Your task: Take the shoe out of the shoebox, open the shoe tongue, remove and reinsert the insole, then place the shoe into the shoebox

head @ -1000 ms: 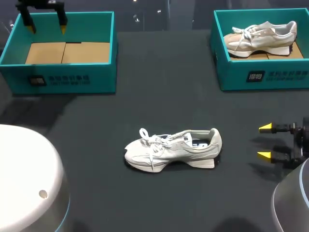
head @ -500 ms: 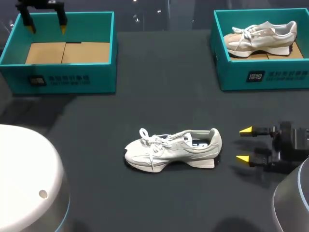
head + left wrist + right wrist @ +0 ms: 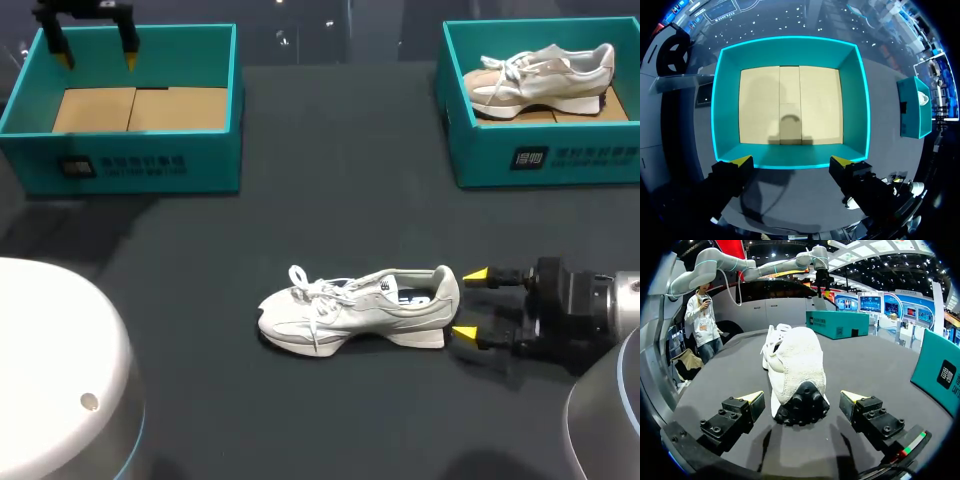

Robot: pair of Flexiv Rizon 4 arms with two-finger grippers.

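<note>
Pale cream lace-up sneaker (image 3: pixel 355 310): upright on its sole, middle of the dark tabletop (image 3: pixel 330 200). Right gripper (image 3: pixel 470 305): just behind the heel, fingers spread wide, grasping nothing. Left gripper (image 3: pixel 97 60): above the teal shoebox with a brown cardboard floor (image 3: pixel 140 165), fingers likewise released.

cream shoe (image 3: pixel 358 310), teal shoebox (image 3: pixel 212 160) with tan floor, black table (image 3: pixel 330 180), yellow fingertips (image 3: pixel 474 274)
</note>
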